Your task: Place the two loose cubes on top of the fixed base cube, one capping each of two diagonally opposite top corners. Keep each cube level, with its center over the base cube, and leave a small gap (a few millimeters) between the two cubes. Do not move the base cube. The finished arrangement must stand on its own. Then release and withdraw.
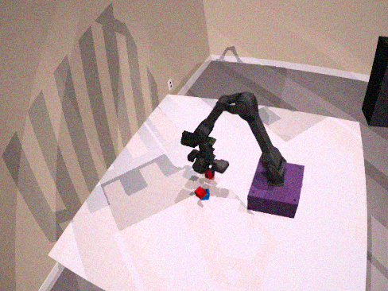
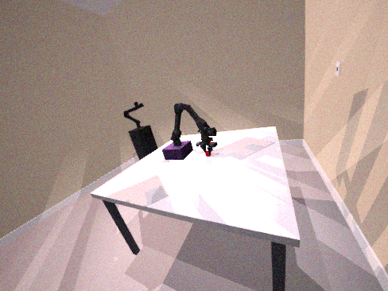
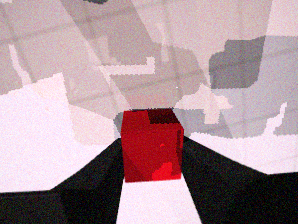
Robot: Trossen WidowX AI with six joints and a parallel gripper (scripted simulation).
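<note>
My gripper points down at the table and is shut on a red cube. In the wrist view the cube sits squarely between the two black fingers, at or just above the table top. A second red cube rests on one corner of the small blue base cube, a short way in front of the gripper. The base cube is mostly hidden under that cube. Neither of these two shows in the wrist view.
The arm stands on a purple block to the right of the cubes. The white table stretches wide around them. A black cabinet stands off the table near the wall.
</note>
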